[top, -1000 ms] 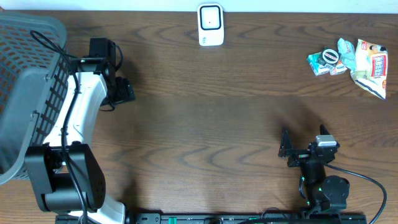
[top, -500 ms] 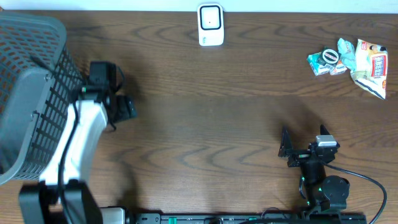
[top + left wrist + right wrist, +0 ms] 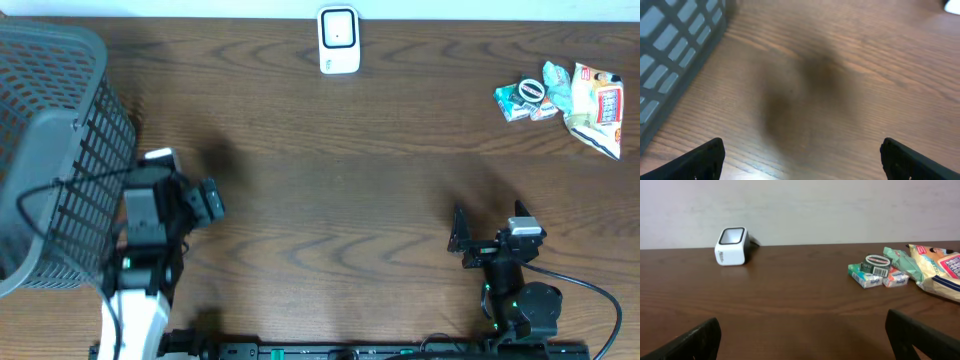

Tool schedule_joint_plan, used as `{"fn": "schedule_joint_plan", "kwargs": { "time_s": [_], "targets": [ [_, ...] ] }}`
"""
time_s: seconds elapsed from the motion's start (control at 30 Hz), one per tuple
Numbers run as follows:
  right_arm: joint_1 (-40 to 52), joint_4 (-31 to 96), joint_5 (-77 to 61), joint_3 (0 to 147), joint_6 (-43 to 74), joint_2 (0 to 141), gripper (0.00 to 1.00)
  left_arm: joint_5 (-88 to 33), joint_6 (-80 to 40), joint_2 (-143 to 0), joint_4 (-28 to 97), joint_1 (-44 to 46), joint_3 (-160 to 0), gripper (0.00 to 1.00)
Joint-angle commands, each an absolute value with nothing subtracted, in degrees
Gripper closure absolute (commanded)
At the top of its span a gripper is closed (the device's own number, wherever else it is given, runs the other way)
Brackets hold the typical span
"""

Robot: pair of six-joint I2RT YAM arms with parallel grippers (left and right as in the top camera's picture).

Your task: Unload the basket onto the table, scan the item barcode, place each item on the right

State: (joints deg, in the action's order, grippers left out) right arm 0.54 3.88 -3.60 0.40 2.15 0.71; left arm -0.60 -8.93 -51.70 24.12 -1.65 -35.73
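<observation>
A white, boxy barcode scanner [image 3: 339, 40] stands at the far edge of the dark brown wooden surface [image 3: 330, 180], roughly midway along it. Well to the scanner's right, along that same far edge, lies the small heap of goods to be scanned: flat green-and-white packets [image 3: 527, 99] with a crinkled white snack bag [image 3: 598, 110] touching them on the side away from the scanner, close to the surface's right edge.

Well to the scanner's left and nearer the arms, a grey plastic lattice basket [image 3: 55, 140] fills the left edge. The left end effector [image 3: 205, 200] hangs just beside the basket's wall on the scanner side. Its fingers are spread as wide as they go, with nothing between them. Its wrist view is blurred but shows the basket's grid at the left and bare wood below.

The right end effector [image 3: 462, 240] sits well nearer than the scanner and off to its right, by the front edge. It too is spread wide and empty, and points toward the far edge. From its wrist, a broad stretch of bare wood runs to the scanner on the left and the heap on the right.
</observation>
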Motion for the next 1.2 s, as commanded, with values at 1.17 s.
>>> {"fn": "schedule_joint_plan", "kwargs": {
  "time_s": [1.17],
  "targets": [
    [-0.38, 4.10, -3.38, 0.34, 2.52, 0.38, 0.01, -3.75, -7.09, -2.28, 7.64, -1.54, -5.21, 0.02]
  ]
}}
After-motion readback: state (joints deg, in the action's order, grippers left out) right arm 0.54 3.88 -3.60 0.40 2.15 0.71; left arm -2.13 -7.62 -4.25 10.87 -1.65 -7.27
